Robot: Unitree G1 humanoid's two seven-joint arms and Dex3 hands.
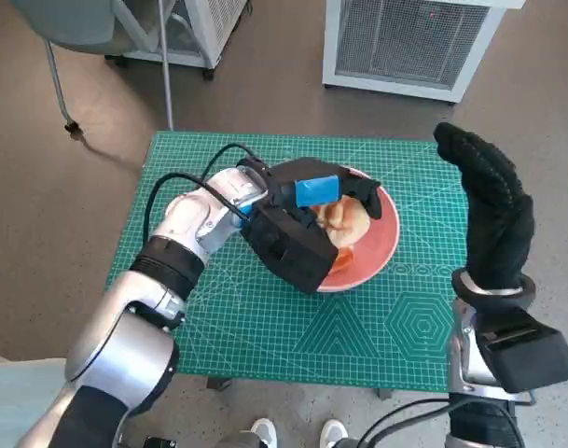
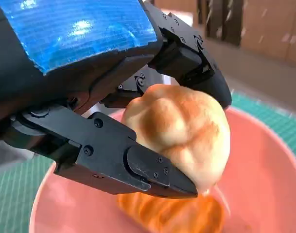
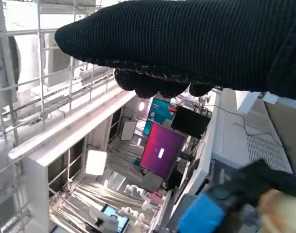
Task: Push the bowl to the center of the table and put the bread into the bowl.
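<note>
Two hands appear above a green cutting mat that covers the small table (image 1: 265, 317). The left hand (image 1: 307, 201), black with blue tape across its back, reaches over a pink bowl (image 1: 381, 247) and grasps the bread (image 1: 344, 219), a pale golden roll; in the left wrist view its black fingers (image 2: 138, 165) close around the roll (image 2: 182, 131) from both sides, holding it just above the bowl's inner floor (image 2: 264, 184), where a second, orange piece of bread lies beneath it. Whether the roll touches the bowl cannot be told. The bowl sits toward the far edge of the table, right of its middle, with its rim clear of every edge. The right hand (image 1: 493, 210), in a black knitted glove, is raised over the right edge of the table, well apart from the bowl, its fingers extended together and holding nothing. The right wrist view shows the glove (image 3: 196, 43) across the top, with shelving and a lit screen (image 3: 162, 150) beyond, and a blurred part of the left hand and bread at the lower corner.
</note>
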